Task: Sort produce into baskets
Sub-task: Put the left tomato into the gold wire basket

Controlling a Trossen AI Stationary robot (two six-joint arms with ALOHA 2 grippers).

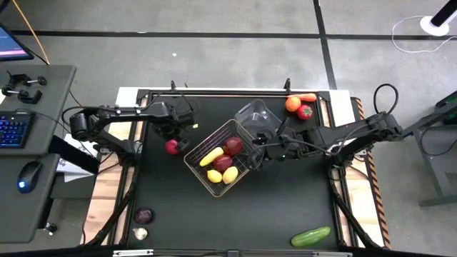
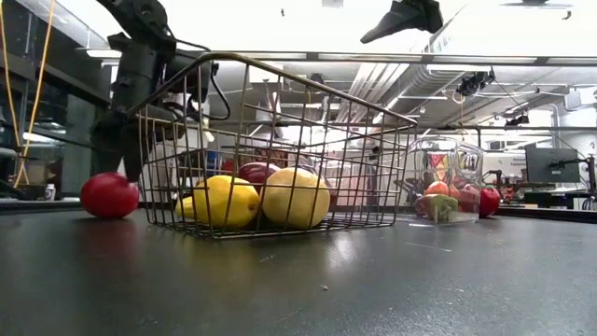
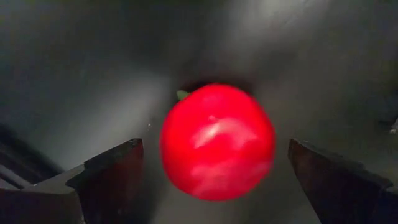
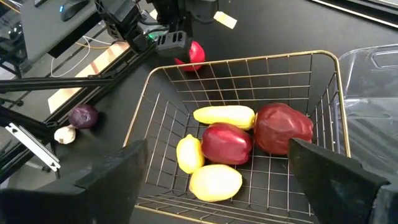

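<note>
Two grippers are at work over the dark table (image 1: 285, 207), both with their fingers spread apart and holding nothing. Nearest the front edge lie a green cucumber (image 1: 311, 236), a purple onion (image 1: 144, 214) and a white garlic bulb (image 1: 141, 233) — the onion and garlic close together at the left, the cucumber well apart at the right. In the middle stands the wire basket (image 1: 202, 178), turned at an angle, holding a banana (image 4: 225, 115), two lemons (image 4: 214, 182) and one dark red apple and one red bell pepper. The right gripper (image 1: 258, 150) hangs above the basket's right corner, its jaws wide. Just left of the basket a red apple (image 3: 217, 142) rests on the table, and the left gripper (image 1: 171, 135) hovers right over it — the apple sits between the open fingers (image 3: 107, 180) without being touched. Behind the basket, touching its far corner, is the clear plastic tub (image 1: 255, 116); beyond it an orange (image 1: 293, 104), a carrot (image 1: 308, 97) and another red fruit (image 1: 305, 111) sit near the table's far right corner.
</note>
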